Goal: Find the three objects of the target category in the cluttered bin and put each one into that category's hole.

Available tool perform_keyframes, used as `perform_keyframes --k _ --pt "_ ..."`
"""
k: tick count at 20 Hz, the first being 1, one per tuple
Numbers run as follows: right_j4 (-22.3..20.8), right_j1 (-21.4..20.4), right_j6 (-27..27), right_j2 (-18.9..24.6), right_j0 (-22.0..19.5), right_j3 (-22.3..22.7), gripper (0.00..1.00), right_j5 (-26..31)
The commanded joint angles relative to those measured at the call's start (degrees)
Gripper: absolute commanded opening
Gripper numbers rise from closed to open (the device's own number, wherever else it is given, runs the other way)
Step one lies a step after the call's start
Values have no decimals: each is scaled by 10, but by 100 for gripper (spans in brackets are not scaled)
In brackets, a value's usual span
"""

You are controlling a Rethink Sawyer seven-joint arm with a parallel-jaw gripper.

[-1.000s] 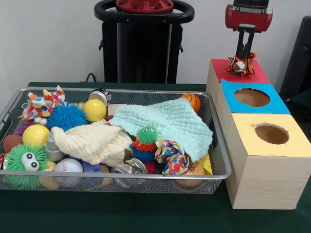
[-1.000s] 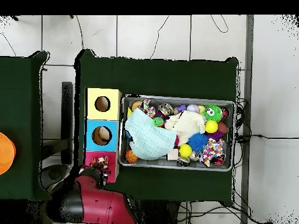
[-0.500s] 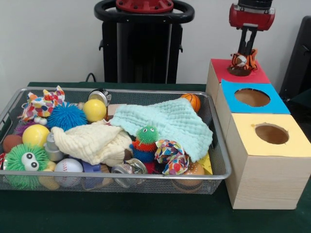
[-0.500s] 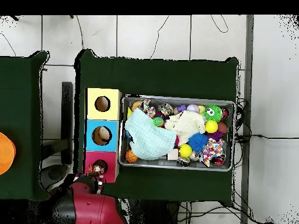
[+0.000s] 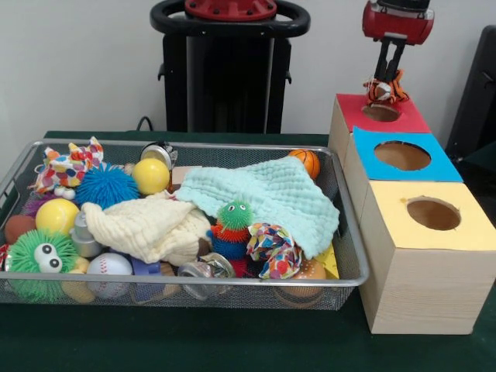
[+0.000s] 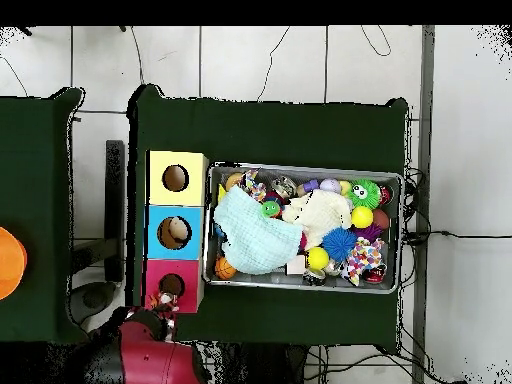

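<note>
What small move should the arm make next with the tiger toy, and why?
Probably move the toy back over the hole of the red box, then open. The gripper is shut on the toy and holds it in the air, not in the hole. In the overhead view the hole is uncovered and the arm is beyond the box's edge.

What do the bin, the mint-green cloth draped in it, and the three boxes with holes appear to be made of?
The bin looks like silvery metal wire mesh: you can see through its fine grid. The mint-green cloth seems a soft woven fabric, with a crinkled, waffle-like surface. The boxes look like pale wood, going by their grain lines, with matte red, blue and yellow tops, possibly paper or paint.
</note>
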Motion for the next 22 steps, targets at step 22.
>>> perform_keyframes --k 22 --pt "2 1 121 44 -88 -21 0 -135"
